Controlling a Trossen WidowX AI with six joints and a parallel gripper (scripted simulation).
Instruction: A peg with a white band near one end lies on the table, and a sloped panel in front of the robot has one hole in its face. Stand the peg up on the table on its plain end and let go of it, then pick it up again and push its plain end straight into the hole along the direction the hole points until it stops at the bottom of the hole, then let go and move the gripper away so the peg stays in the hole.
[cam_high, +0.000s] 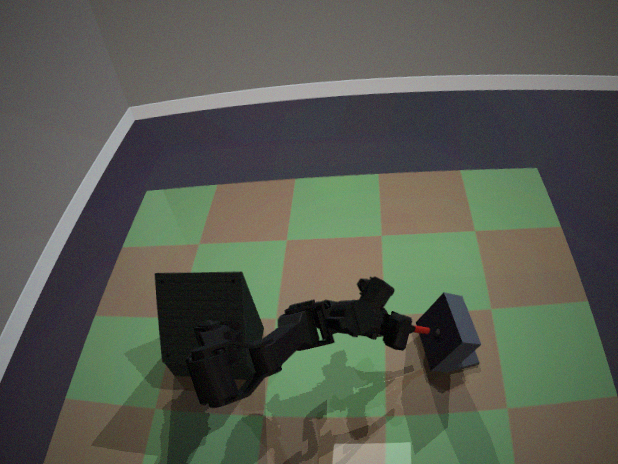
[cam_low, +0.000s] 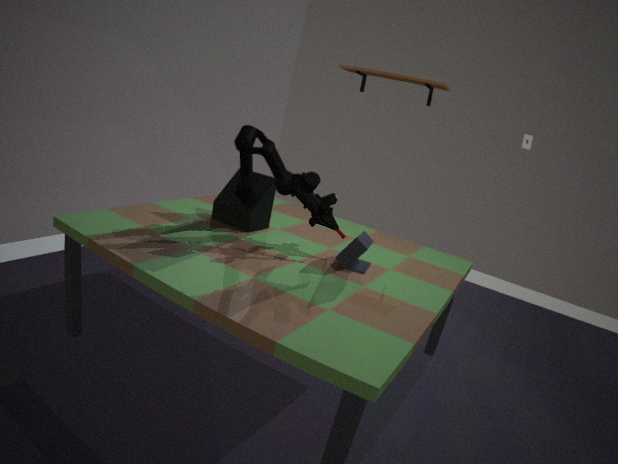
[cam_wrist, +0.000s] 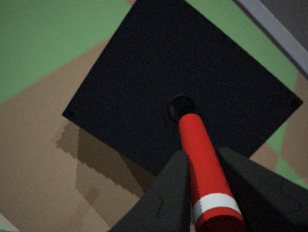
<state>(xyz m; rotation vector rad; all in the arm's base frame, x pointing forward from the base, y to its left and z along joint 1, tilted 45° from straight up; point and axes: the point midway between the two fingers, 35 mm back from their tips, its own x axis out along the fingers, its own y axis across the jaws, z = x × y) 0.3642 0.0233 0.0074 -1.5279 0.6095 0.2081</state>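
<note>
Red peg (cam_high: 422, 329) (cam_low: 341, 233) (cam_wrist: 202, 155), gripped in your hand (cam_high: 411, 328) (cam_low: 336, 229) (cam_wrist: 200, 158); white band at the fingers, plain end pointing outward. Its long axis runs forward and down from the hand. Beyond the tip lies the hole (cam_high: 437, 332) (cam_wrist: 181, 108) in the dark sloped panel (cam_high: 441, 320) (cam_low: 354, 249) (cam_wrist: 145, 65), above the counter (cam_high: 335, 205) (cam_low: 320, 345) (cam_wrist: 35, 145). Judgement: align both axes before you push; seating depth unconfirmed.

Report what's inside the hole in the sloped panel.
Only darkness shows in the hole; its bottom cannot be made out. In the wrist view, the red peg's plain end covers its lower edge.
</note>
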